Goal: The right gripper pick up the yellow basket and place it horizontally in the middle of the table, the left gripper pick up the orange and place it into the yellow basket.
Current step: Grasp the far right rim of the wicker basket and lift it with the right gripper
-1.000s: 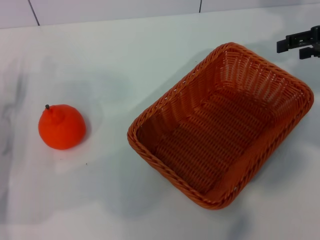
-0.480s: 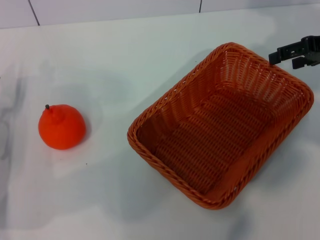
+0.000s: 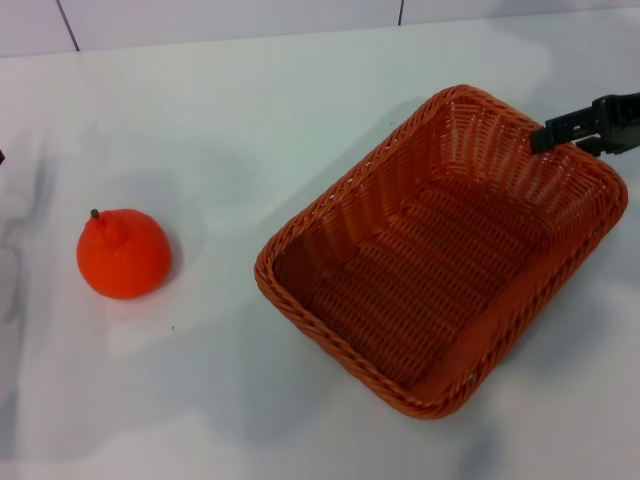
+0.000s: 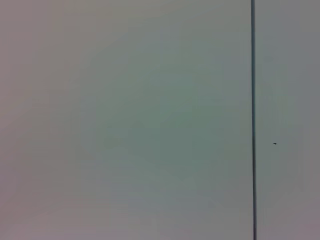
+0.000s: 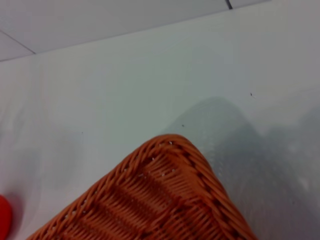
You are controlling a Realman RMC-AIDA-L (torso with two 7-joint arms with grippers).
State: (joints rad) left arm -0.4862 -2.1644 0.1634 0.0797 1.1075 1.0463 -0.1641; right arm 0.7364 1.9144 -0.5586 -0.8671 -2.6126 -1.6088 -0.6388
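The basket [image 3: 440, 250], an orange-brown woven wicker one, lies at an angle on the right half of the white table and is empty. Its corner [image 5: 165, 200] fills the lower part of the right wrist view. My right gripper [image 3: 590, 128] hangs over the basket's far right rim near the corner, fingers apart and holding nothing. The orange [image 3: 123, 253] sits alone on the table at the left, knob and stem up. A sliver of the orange [image 5: 3, 220] shows in the right wrist view. The left gripper is out of view; its wrist camera sees only a pale panel.
The white table [image 3: 250, 120] stretches around the basket and the fruit. A tiled wall [image 3: 230, 20] runs along the far edge. A dark vertical seam [image 4: 253, 120] crosses the pale panel in the left wrist view.
My right gripper has moved left and down from the right edge until it reaches the basket's far right rim. The basket and the orange have stayed where they were.
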